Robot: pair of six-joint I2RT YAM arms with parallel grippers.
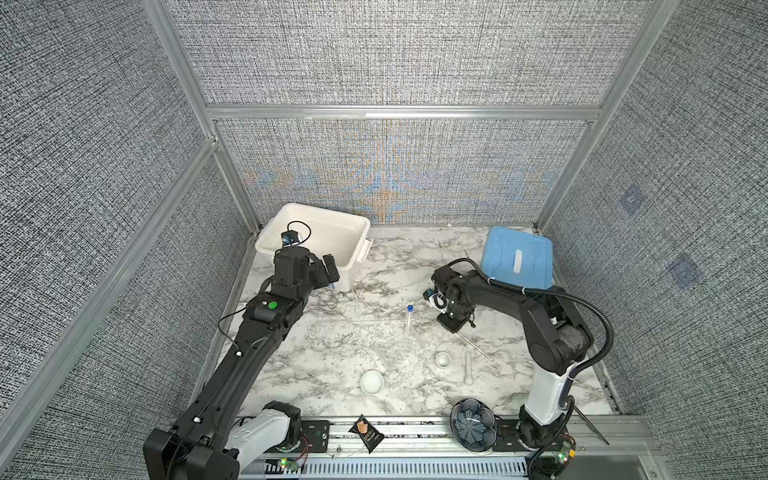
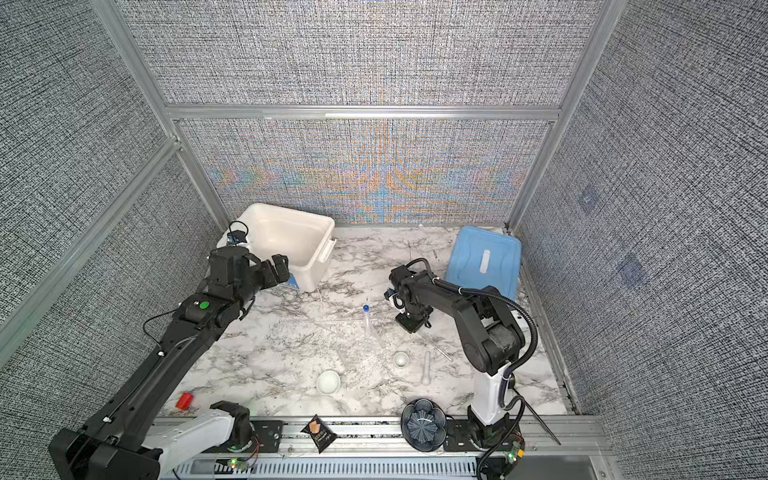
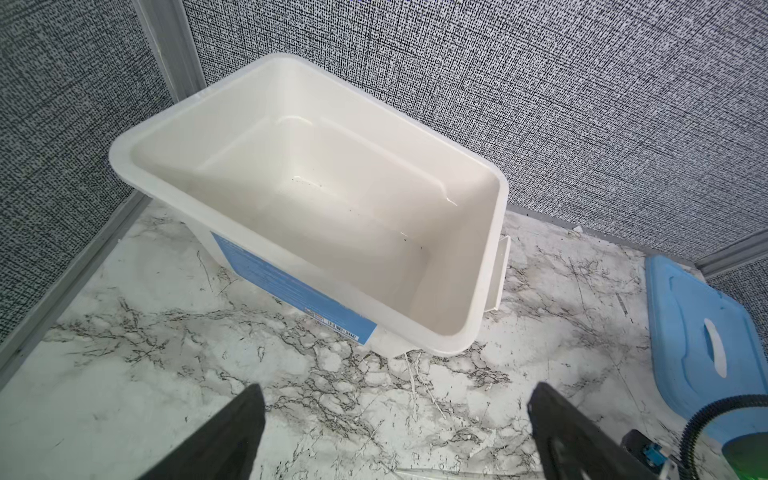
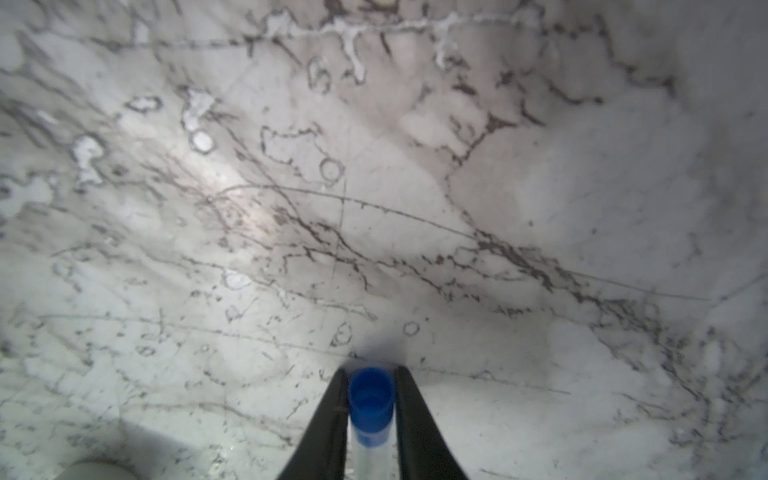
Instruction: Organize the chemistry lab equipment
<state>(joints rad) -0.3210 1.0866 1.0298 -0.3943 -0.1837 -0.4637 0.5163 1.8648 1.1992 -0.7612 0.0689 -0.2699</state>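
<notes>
Grip came first: the right gripper [image 4: 371, 369] was pinching the lying tube [image 4: 370, 399] just under its blue cap, low over the marble table [image 4: 415, 187]. In both top views what looked like the tube's clear body trailed out from beneath the wrist toward that arm's base. To do the pick well, I judged, the lift should go straight up until the far end cleared the table, since a hold so close to one end would let the tube droop or swivel. A slow turn to vertical, cap up, ought to come before any move toward the clear rack [image 1: 395, 332], which was hard to make out against the veining and seemed to hold the standing tube [image 1: 410, 318] upright. The left gripper [image 3: 397, 386] hung spread wide and empty before the white bin [image 3: 291, 66], well apart from all this. Room looked good: bare marble lay between gripper and rack. A near dish [image 1: 372, 381], a second dish [image 1: 443, 358] and the pestle [image 1: 468, 368] sat closer to the front edge. The blue lid [image 1: 517, 257] by the right wall was the elbow's nearest obstacle.
</notes>
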